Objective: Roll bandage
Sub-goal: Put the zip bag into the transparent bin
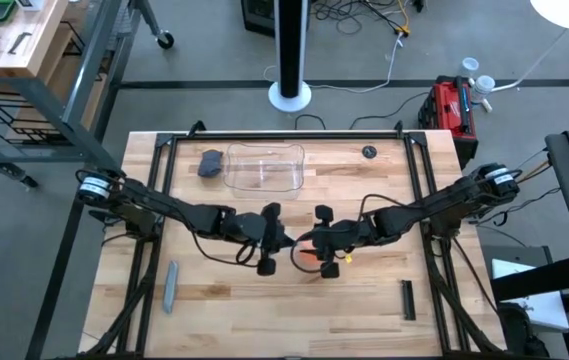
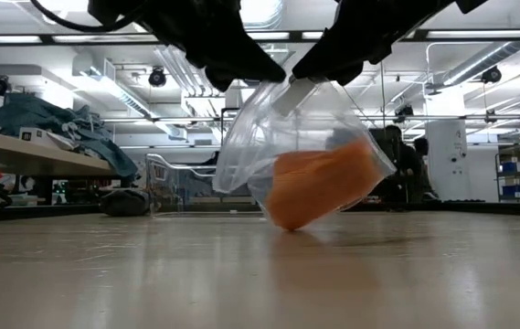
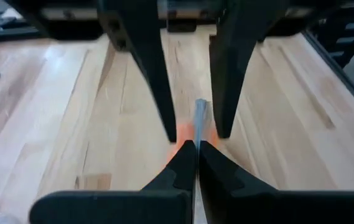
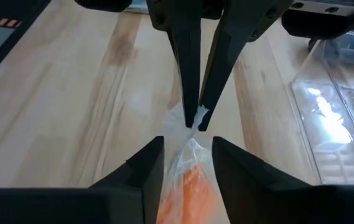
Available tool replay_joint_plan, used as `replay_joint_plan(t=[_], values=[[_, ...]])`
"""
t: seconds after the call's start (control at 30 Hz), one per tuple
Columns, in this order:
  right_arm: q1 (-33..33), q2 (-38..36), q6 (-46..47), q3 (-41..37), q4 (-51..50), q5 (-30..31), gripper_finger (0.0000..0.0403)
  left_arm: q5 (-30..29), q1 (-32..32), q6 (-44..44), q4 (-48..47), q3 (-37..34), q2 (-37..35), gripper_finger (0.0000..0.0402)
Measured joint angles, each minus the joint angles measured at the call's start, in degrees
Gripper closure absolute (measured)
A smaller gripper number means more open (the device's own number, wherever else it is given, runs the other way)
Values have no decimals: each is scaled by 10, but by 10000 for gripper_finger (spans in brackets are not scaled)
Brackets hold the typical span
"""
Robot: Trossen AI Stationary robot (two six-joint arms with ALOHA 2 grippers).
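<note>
The orange bandage (image 2: 319, 187) sits inside a clear plastic wrapper (image 2: 250, 137) at the table's middle. A little orange also shows in the high view (image 1: 307, 257). The wrapper hangs tilted, and its lower end with the bandage touches the table (image 2: 287, 226). My left gripper (image 1: 282, 240) is shut on the wrapper's top. My right gripper (image 4: 189, 155) faces it and is open. Its fingers stand on either side of the wrapper's upper part, and I cannot tell if they touch it. My left gripper pinches the wrapper's thin top edge (image 4: 196, 119) between its two fingertips, coming slanting down from the table's left. The wrapper hangs below the fingers, tilted, with the bandage in its lower end resting on the table.
A clear plastic tray (image 1: 264, 168) and a dark grey lump (image 1: 211, 162) lie at the far side. A grey stick (image 1: 171, 285) lies near left, a black strip (image 1: 407, 300) near right, and a small black disc (image 1: 369, 152) far right.
</note>
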Motion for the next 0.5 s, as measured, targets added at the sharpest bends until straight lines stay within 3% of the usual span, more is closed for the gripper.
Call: replay_joint_plan(t=[0.3, 0.5], values=[[0, 0, -5, 0, 12, -2, 283, 3, -2, 5, -1, 16, 0, 401], [-5, 7, -17, 1, 18, -18, 365, 10, -4, 8, 0, 18, 0, 401]])
